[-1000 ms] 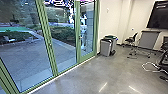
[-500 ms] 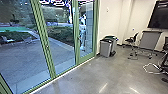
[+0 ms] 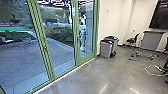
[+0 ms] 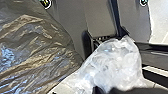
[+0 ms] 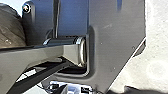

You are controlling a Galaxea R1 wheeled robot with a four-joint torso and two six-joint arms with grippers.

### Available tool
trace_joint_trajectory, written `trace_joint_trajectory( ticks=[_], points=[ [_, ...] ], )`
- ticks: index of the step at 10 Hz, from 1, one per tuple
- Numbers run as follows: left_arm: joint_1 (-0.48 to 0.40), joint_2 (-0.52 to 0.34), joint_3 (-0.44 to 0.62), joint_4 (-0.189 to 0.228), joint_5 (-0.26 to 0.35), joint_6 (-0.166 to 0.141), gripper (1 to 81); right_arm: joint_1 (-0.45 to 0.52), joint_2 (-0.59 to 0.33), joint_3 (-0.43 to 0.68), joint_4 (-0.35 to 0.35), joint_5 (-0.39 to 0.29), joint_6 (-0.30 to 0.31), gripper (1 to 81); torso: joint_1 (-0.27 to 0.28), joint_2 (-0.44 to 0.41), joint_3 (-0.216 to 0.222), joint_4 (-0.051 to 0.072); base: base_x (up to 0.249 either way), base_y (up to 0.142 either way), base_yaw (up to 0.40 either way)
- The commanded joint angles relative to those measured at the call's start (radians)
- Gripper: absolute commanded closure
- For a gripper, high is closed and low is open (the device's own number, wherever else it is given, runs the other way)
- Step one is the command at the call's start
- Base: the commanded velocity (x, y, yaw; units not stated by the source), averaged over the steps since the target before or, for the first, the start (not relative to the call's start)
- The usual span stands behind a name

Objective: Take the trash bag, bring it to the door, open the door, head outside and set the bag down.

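Left gripper: open or closed, cannot tell; its grip on a bag is likely but unproven.
Right gripper: state cannot be told either.
Trash bag: big, dark, creased and shiny, close beside the left gripper.
Clear bag: just by the left gripper, narrowing towards its top, seemingly against the dark one; whether the two are tied together, cannot tell.
Door: out ahead of both grippers, well apart from them, green-framed glass, looking shut.
Handle: small, on the frame between the panes.
Yard: paved, beyond the glass.
Bins: by the wall, past the far end of the glass.
Step in hand: the carry, I judge, with the robot indoors and the opening undone.
Next move: calls for drawing up square to the door, bag kept clear of the frame, and one gripper free for the handle.
Risk: thin film could snag or slip.
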Motion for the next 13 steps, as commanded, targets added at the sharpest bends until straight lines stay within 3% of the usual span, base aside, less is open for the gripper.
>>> trace_joint_trajectory(
  ticks=[1,13],
  points=[
    [-0.054,-0.002,-0.003,-0.002,0.081,0.005,81.1,0.048,0.003,0.000,-0.006,-0.059,-0.004,1.0,0.000,0.000,0.000,0.000,0.168,0.000,0.000],
    [-0.054,-0.002,-0.001,-0.002,0.080,0.005,81.1,0.048,0.006,-0.003,-0.009,-0.060,-0.004,1.0,-0.001,0.000,0.000,0.000,0.181,-0.091,0.000]
  ],
)
